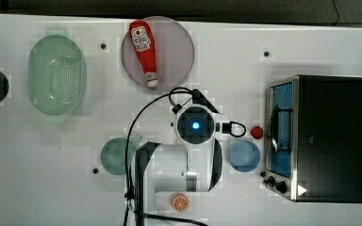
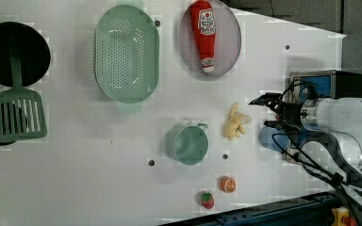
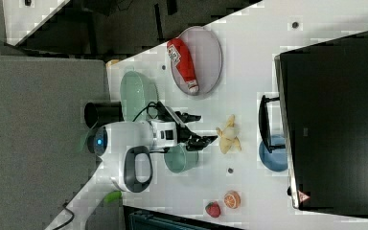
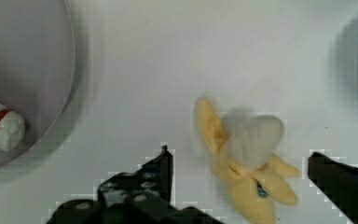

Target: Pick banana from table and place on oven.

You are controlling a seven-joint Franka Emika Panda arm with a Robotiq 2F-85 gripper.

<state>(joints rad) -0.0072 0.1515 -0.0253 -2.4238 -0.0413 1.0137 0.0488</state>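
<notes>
Looking down, you see the gripper (image 4: 240,161) spread wide over the banana (image 4: 247,163) (holding nothing); the plate (image 2: 228,42) holds a ketchup bottle (image 2: 206,35).

Lighting: bright, even, diffuse from overhead; the white table (image 1: 264,33) reads nearly blown out, with blocky patches around things. Shadows: soft and short; a grey halo rings the pale plate (image 4: 28,70) in the wrist view. Blur: the banana (image 4: 247,158) is smeared, its cream flesh soft-edged. Glow: a blue lamp on the arm (image 1: 196,125). Dim zone: dark floor beyond the table edge.
</notes>
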